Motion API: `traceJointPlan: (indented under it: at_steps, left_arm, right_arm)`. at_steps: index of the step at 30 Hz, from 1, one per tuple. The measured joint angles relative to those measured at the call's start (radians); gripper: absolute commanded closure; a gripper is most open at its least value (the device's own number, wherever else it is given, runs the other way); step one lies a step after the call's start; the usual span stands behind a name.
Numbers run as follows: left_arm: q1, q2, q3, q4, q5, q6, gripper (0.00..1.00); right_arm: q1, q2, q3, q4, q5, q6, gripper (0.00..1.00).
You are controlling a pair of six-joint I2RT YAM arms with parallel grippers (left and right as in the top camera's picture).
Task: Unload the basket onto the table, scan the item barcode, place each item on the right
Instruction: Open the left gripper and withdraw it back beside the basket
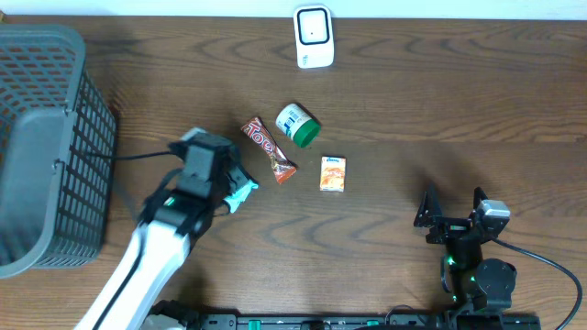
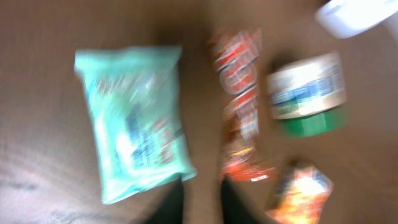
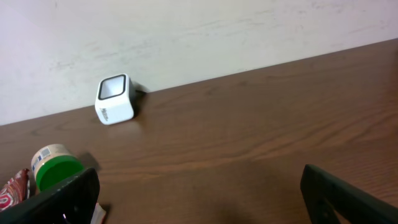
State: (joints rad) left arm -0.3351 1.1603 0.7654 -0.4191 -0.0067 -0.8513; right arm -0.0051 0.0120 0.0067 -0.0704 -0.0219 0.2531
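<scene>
The white barcode scanner (image 1: 313, 37) stands at the table's far edge, also seen in the right wrist view (image 3: 115, 99). A teal packet (image 1: 243, 195) lies flat on the table, partly under my left gripper (image 1: 240, 183). In the blurred left wrist view the teal packet (image 2: 134, 124) lies ahead and to the left of my left gripper (image 2: 202, 204). Its jaws stand slightly apart with bare table between them, so it is open and holds nothing. My right gripper (image 1: 453, 209) rests wide open at the near right, with only tabletop between its fingers (image 3: 62, 199).
A red chocolate bar (image 1: 269, 149), a jar with a green lid (image 1: 298, 125) and a small orange box (image 1: 333, 174) lie right of the packet. A grey mesh basket (image 1: 46, 137) stands at the left edge.
</scene>
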Motion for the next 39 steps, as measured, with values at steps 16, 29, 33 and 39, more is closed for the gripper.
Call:
traceJointPlan:
  at_steps: [16, 29, 33, 39]
  left_arm:
    - [0.0, -0.497, 0.027, 0.492, -0.562, 0.308, 0.02]
    - [0.0, -0.516, 0.032, 1.051, -0.87, 0.897, 0.02]
    - [0.001, -0.515, 0.032, 1.088, -0.941, 0.997, 0.02]
    - [0.002, -0.515, 0.032, 1.092, -0.97, 1.052, 0.02]
  right_arm:
    - [0.0, 0.0, 0.0, -0.001, 0.0, 0.0, 0.01]
    - [0.0, 0.0, 0.0, 0.345, -0.002, 0.019, 0.01]
    - [0.0, 0.0, 0.0, 0.606, -0.02, 0.063, 0.01]
    - [0.0, -0.003, 0.006, 0.507, -0.195, 0.217, 0.01]
